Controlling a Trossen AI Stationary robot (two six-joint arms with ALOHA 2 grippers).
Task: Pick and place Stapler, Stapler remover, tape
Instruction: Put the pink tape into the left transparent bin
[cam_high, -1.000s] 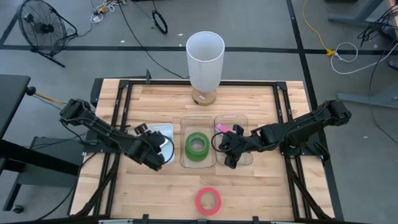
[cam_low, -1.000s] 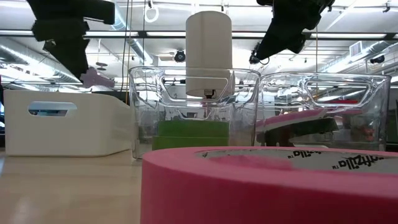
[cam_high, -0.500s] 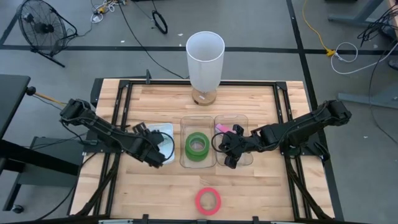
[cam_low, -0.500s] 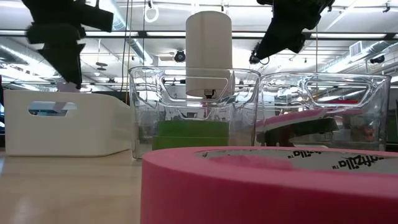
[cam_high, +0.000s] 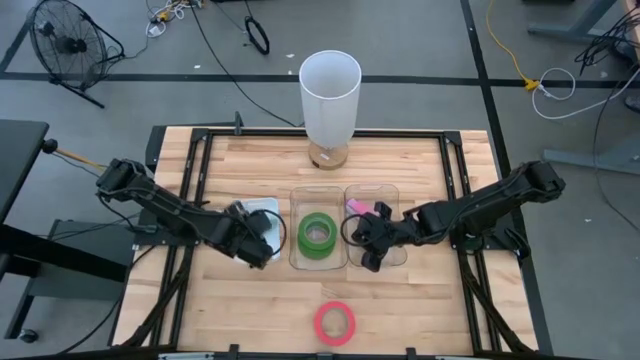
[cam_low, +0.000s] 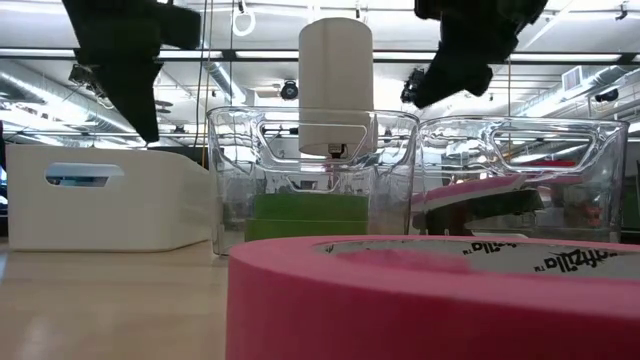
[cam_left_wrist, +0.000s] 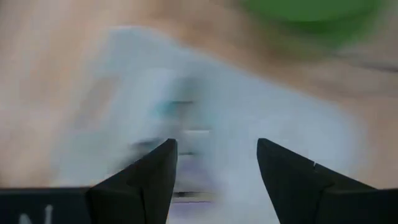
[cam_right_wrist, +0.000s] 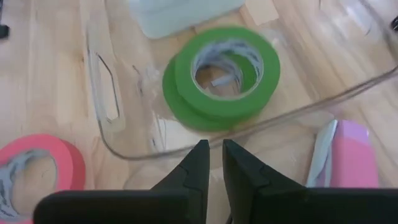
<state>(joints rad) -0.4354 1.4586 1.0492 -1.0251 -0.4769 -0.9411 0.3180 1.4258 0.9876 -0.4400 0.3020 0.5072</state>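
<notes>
My left gripper (cam_high: 255, 243) hangs over the white bin (cam_high: 268, 208) on the left part of the bench (cam_high: 400, 300), just beside the middle clear bin (cam_high: 296, 262). Jaws are spread wide with nothing between them; the left wrist view is a blur of pale bin floor.

My right gripper (cam_high: 366, 238) sits above the right clear bin (cam_high: 395, 190), jaws pinched almost together on nothing. Below them the pink stapler (cam_right_wrist: 351, 152) lies in that bin, a silvery piece (cam_right_wrist: 322, 155) beside it that I can't identify.

Two green tape rolls (cam_right_wrist: 221, 76) are stacked in the middle bin. The pink tape roll (cam_high: 335, 322) lies alone near the front edge of the bench, well apart from every bin. I reckon that one is what's left to fetch.

To do it well: lift clear of the bin walls first, then travel toward the front edge. Come straight down with one finger in the open centre and one outside the rim, and close gently so the roll doesn't skid.

Writing: in the low view, black lettering on the inner ring of the pink roll (cam_low: 545, 262) reads something like "zilla", partly cut off. A tall white cylinder (cam_high: 329, 95) stands at the back edge.
</notes>
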